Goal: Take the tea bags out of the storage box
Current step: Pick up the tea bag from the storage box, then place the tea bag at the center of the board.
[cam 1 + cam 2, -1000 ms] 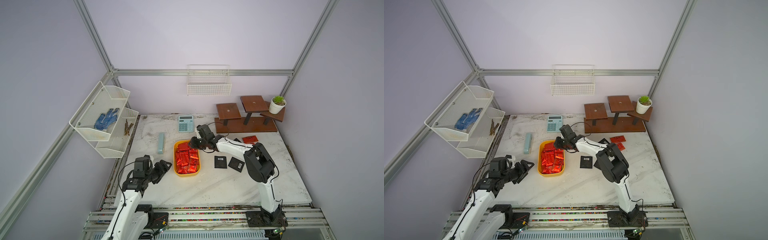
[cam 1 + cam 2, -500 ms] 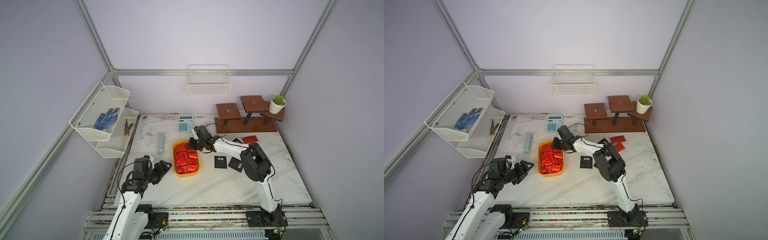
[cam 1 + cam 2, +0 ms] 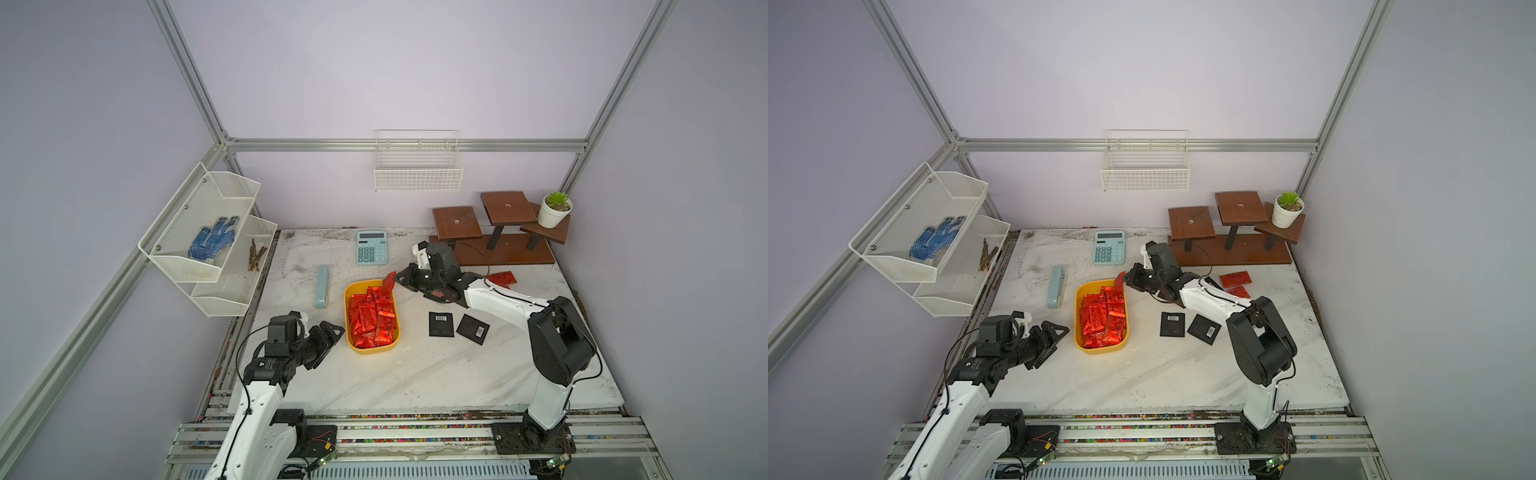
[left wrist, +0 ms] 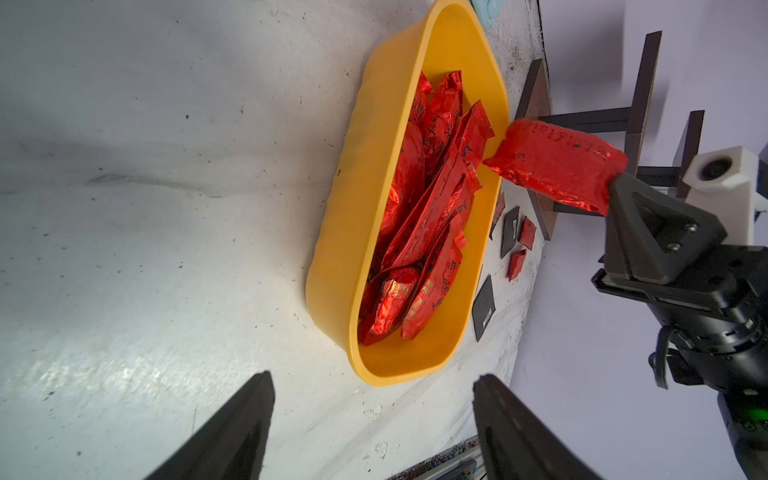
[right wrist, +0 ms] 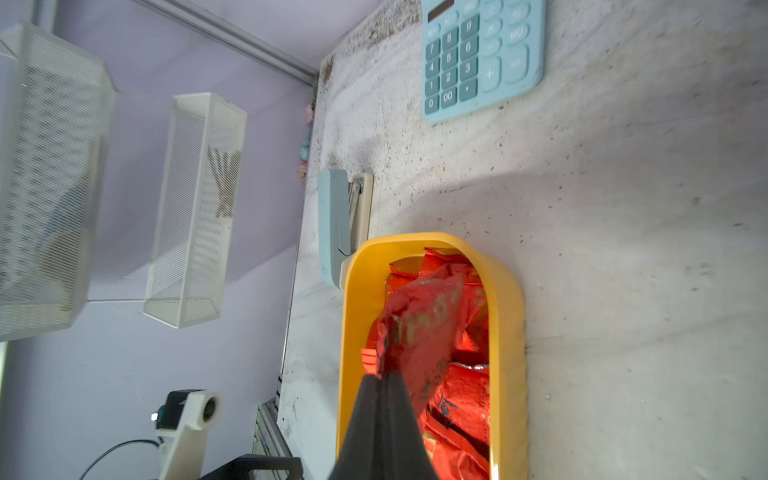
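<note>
Lengthwise from the clenched right claw (image 3: 398,277), one red sachet (image 3: 389,281), free end toward the tub (image 3: 376,348); left claw (image 3: 332,330) agape.

storage box (image 5: 509,324): we lose one end past the right wrist view's edge
held sachet (image 5: 419,324): blurred there, we can't read its print
mesh shelf (image 5: 54,174): blurred
left gripper (image 4: 374,376): we see fingertips only

At rear of table (image 3: 415,374): teal calculator (image 3: 371,247), wooden stand (image 3: 498,254) bearing potted plant (image 3: 555,212). Nearby: stapler (image 3: 322,286). Wall-mounted: wire basket (image 3: 417,176), mesh shelf (image 3: 183,266).
</note>
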Controlling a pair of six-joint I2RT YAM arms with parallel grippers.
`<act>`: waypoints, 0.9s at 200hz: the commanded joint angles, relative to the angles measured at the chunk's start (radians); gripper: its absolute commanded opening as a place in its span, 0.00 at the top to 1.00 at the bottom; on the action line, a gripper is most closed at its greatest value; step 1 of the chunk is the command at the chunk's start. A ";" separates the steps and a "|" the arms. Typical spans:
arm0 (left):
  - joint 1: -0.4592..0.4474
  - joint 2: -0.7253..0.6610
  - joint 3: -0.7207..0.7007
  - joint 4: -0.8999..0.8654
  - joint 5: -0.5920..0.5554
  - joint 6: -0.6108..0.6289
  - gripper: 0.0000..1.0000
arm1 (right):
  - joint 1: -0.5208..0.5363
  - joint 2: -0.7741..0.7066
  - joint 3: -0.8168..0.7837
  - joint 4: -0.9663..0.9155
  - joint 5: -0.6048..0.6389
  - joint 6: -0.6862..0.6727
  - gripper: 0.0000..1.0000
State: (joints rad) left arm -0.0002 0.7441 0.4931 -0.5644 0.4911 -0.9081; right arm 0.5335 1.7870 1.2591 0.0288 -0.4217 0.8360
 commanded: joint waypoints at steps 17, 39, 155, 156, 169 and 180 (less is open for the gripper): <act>0.006 0.002 0.042 0.044 0.036 -0.017 0.22 | -0.124 -0.133 -0.151 0.138 -0.083 0.061 1.00; 0.004 0.001 0.039 0.045 0.040 -0.018 0.22 | -0.207 -0.204 -0.227 0.143 -0.095 0.058 1.00; 0.002 0.067 0.042 0.116 0.088 -0.016 0.22 | -0.812 -0.471 -0.573 0.210 -0.235 0.125 1.00; 0.002 0.068 0.043 0.117 0.089 -0.016 0.22 | -0.818 -0.471 -0.574 0.214 -0.236 0.128 1.00; 0.000 0.076 0.044 0.123 0.097 -0.013 0.22 | -0.880 -0.460 -0.604 0.283 -0.255 0.170 1.00; 0.001 0.083 0.046 0.124 0.104 -0.009 0.22 | -0.930 -0.439 -0.628 0.360 -0.272 0.205 1.00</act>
State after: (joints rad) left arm -0.0002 0.8177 0.4934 -0.4835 0.5571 -0.9245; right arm -0.3149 1.3376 0.6743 0.2222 -0.6315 0.9638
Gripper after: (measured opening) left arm 0.779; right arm 0.050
